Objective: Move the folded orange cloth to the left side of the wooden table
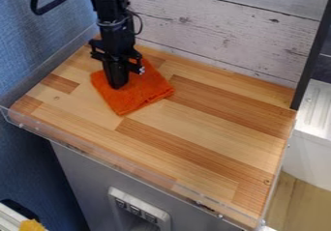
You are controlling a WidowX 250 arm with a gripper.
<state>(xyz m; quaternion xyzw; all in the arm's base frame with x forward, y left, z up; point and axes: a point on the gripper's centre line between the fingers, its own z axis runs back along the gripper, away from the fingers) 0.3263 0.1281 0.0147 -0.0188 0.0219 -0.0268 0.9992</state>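
Tool (117, 86) pointing down, the black arm (111, 12) comes in from the top edge at upper left and ends over the orange cloth (139, 94). The tool is clenched; whether it has any of the cloth in its grasp, I cannot tell; its tip is at the cloth, over the left part of it.

The cloth lies on the wooden desk (213, 133), in the back left part, one corner pointing toward the near edge and another to the right. Part of it is hidden behind the tool.

Along the desk's near side runs a clear rim (123, 168). Behind the desk stands a whitewashed plank wall (219, 36), and a blue surface (29, 41) is at left. A black post (313, 56) rises at the right, with a white unit (310, 150) beyond it. Below the near edge is a row of switches (134, 209) on a grey front (81, 177).
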